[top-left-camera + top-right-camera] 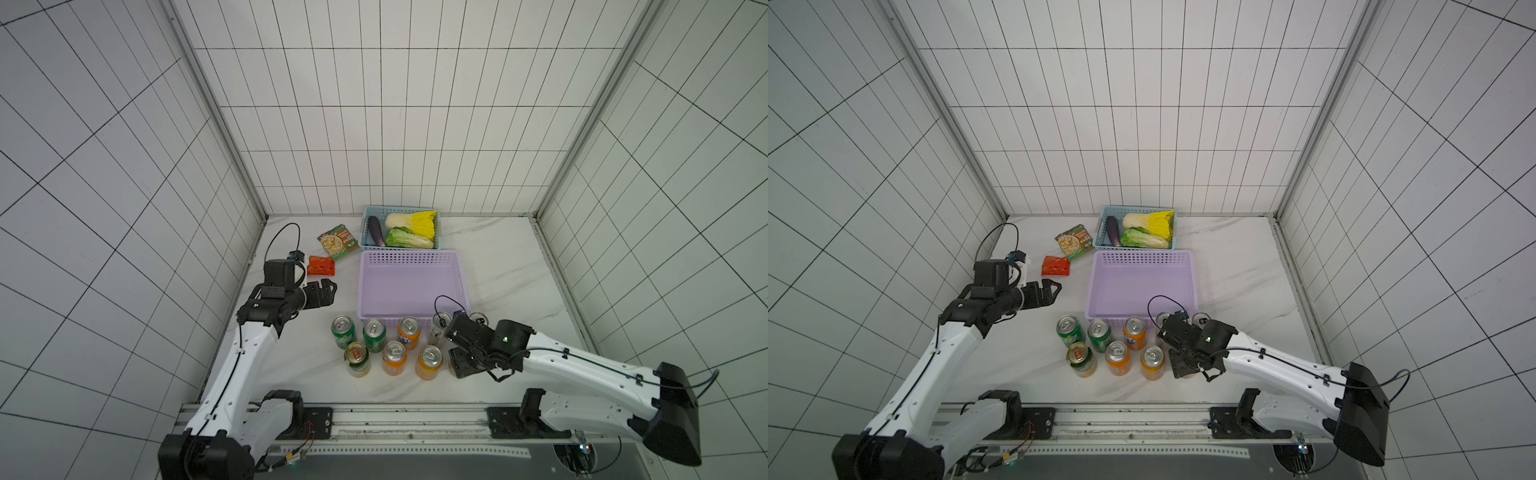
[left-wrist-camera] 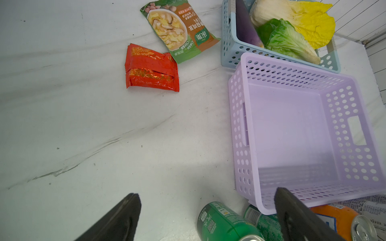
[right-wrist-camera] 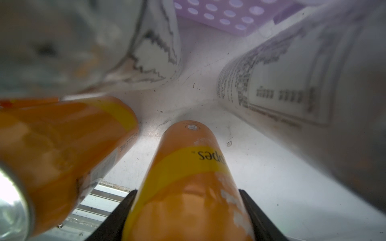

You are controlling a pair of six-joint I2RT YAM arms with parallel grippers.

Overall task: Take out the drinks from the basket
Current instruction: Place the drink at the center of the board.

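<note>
1. L gripper point(image 1: 328, 293): jaws spread wide, nothing in them, hovering over bare table point(image 1: 291, 374) to the left of basket. Best kept parked there, clear of the cans.
2. Cans point(image 1: 374, 332): eight upright on table in two rows just in front of basket. Thin smooth metal cylinders w/ pull-tab tops and glossy print. Prob. light, so they'd tip if nudged.
3. Basket point(image 1: 409, 259): lilac plastic, rectangular, perforated walls, smooth flat floor. No drinks inside.
4. R gripper point(image 3: 187, 194): partly closed, a jaw on either side of orange can point(image 3: 188, 156), at right end of front row and near two slim cans point(image 3: 292, 83). Can't tell if its base is fully down on table.
5. Step, prob.: set down + release. Keep can vertical, lower till base sits flat, open jaws evenly, then lift straight up. Neighbours v. close, so no sideways swing. Round slick wall may slip or roll if let go tilted.
</note>
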